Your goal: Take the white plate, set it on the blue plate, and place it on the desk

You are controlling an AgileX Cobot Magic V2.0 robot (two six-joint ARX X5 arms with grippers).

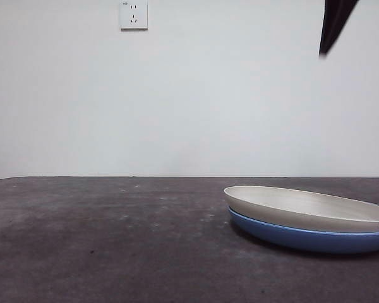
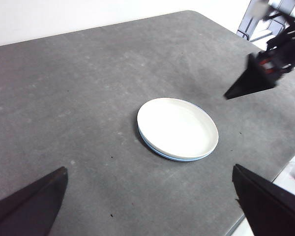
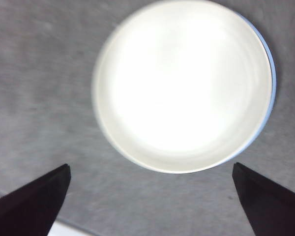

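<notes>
My right gripper hangs wide open and empty above the matte cream-white round plate, nested in the glossy blue round plate on the dark grey mottled desk. If I pinch both rims, both plates lift. Only the front view shows the stack's tilt. My left gripper waits open, well apart.

Matte, smooth off-white finish on the white plate, looking like ceramic or hard plastic; glossier blue glaze on the blue plate beneath. Rough, mottled dark grey on the desk, concrete-like with pale scuffs. Smooth matt black on the right gripper.
</notes>
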